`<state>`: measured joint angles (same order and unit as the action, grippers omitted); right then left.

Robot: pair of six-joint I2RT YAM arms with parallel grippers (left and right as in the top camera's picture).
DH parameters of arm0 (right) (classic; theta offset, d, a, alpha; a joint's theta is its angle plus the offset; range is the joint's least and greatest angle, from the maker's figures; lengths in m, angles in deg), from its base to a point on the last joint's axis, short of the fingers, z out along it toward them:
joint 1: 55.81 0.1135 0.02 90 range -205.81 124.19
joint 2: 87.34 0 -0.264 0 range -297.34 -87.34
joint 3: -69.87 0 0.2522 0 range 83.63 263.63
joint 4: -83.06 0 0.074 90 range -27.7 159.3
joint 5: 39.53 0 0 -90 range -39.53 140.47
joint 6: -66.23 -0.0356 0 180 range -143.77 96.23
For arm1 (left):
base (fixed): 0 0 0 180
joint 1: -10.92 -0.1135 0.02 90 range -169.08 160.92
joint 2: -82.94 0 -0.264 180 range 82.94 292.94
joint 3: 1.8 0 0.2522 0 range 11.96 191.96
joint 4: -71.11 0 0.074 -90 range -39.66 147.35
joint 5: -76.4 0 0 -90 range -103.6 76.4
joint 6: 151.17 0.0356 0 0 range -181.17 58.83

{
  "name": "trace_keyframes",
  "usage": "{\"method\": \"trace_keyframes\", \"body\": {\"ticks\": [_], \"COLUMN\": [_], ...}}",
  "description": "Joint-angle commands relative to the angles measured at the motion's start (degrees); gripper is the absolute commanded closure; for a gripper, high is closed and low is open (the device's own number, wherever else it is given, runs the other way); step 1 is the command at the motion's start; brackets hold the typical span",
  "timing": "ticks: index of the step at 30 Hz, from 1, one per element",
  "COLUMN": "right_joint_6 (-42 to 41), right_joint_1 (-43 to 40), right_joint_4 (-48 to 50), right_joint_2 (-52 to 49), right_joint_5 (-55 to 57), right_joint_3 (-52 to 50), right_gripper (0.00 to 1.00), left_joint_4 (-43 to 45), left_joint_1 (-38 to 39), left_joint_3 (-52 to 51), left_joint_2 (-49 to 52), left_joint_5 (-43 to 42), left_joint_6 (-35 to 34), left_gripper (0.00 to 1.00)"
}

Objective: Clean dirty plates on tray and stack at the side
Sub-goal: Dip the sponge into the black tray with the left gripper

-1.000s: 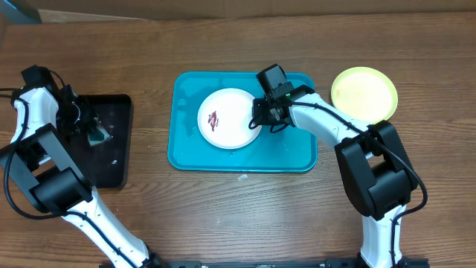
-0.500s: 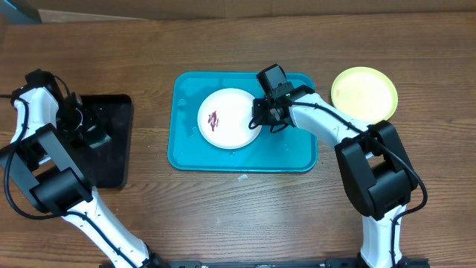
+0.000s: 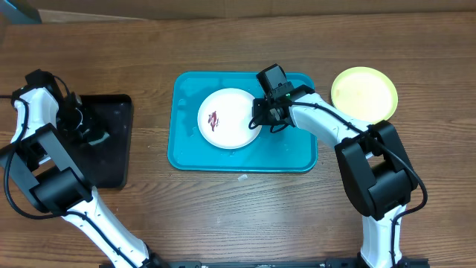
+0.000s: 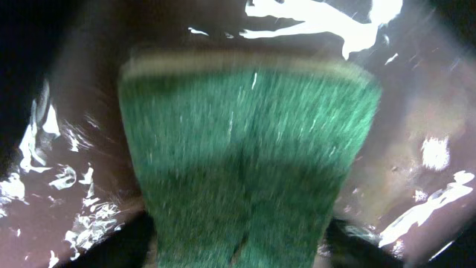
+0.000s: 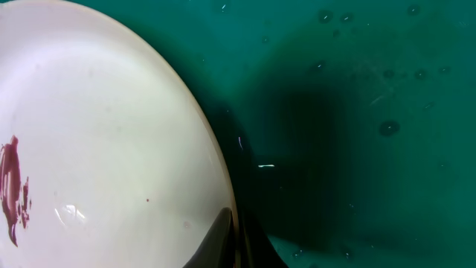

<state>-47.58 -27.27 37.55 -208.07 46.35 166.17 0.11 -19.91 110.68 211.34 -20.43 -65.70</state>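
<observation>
Between the pinched-together tips of the right hand (image 5: 236, 240), the white plate (image 5: 104, 134) is gripped at its rim, flat on the tray (image 5: 357, 112) beneath; light, stiff, probably slick plastic, best held rim-on, kept level

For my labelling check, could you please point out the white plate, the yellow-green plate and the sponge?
white plate (image 3: 232, 125), overhead view, its bare centre.
yellow-green plate (image 3: 364, 93), overhead view, its centre.
sponge (image 4: 249, 149), left wrist view, its green face.

One plate (image 3: 229, 117) in large tray (image 3: 291, 152), second plate (image 3: 364, 93) right of it, smaller tray (image 3: 111, 160) left, on table (image 3: 223, 216)
</observation>
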Motion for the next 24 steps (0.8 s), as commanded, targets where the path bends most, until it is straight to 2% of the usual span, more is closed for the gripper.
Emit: {"method": "trace_keyframes", "body": {"ticks": [1, 6, 7, 9, 10, 11, 15, 17, 18, 19, 24], "right_joint_6": [-0.20, -0.20, -0.20, -0.20, -0.20, -0.20, -0.20, -0.20, -0.20, -0.20, -0.20], "right_joint_1": [0.00, 0.00, 0.00, 0.00, 0.00, 0.00, 0.00, 0.00, 0.00, 0.00, 0.00], "right_joint_4": [-0.48, -0.48, -0.48, -0.48, -0.48, -0.48, -0.48, -0.48, -0.48, -0.48, -0.46], "right_joint_2": [-0.81, -0.81, -0.81, -0.81, -0.81, -0.81, -0.81, -0.81, -0.81, -0.81, -0.81], "right_joint_5": [0.66, 0.66, 0.66, 0.66, 0.66, 0.66, 0.66, 0.66, 0.66, 0.66, 0.66], "right_joint_3": [0.68, 0.68, 0.68, 0.68, 0.68, 0.68, 0.68, 0.68, 0.68, 0.68, 0.68], "right_gripper": [0.96, 0.96, 0.96, 0.96, 0.96, 0.96, 0.96, 0.96, 0.96, 0.96, 0.96], "left_joint_4": [1.92, 5.31, 5.60, 5.86, 5.79, 5.62, 4.81, 4.33, 4.07, 3.65, 1.97], "left_joint_1": [0.20, 0.20, 0.20, 0.22, 0.20, 0.20, 0.20, 0.20, 0.20, 0.20, 0.20], "left_joint_3": [-0.31, -0.31, -0.31, -0.31, -0.31, -0.31, -0.31, -0.31, -0.31, -0.31, -0.31], "left_joint_2": [0.87, 0.87, 0.87, 0.87, 0.87, 0.87, 0.87, 0.87, 0.87, 0.87, 0.87], "left_joint_5": [0.00, -0.04, -0.04, -0.04, -0.04, -0.07, -0.22, -0.24, -0.24, -0.24, -0.24], "left_joint_6": [-0.31, -0.33, -0.35, -0.35, -0.35, -0.39, -0.37, -0.39, -0.39, -0.39, -0.39], "left_gripper": [0.00, 0.00, 0.13, 0.71, 0.94, 0.96, 0.96, 0.55, 0.08, 0.00, 0.00]}}
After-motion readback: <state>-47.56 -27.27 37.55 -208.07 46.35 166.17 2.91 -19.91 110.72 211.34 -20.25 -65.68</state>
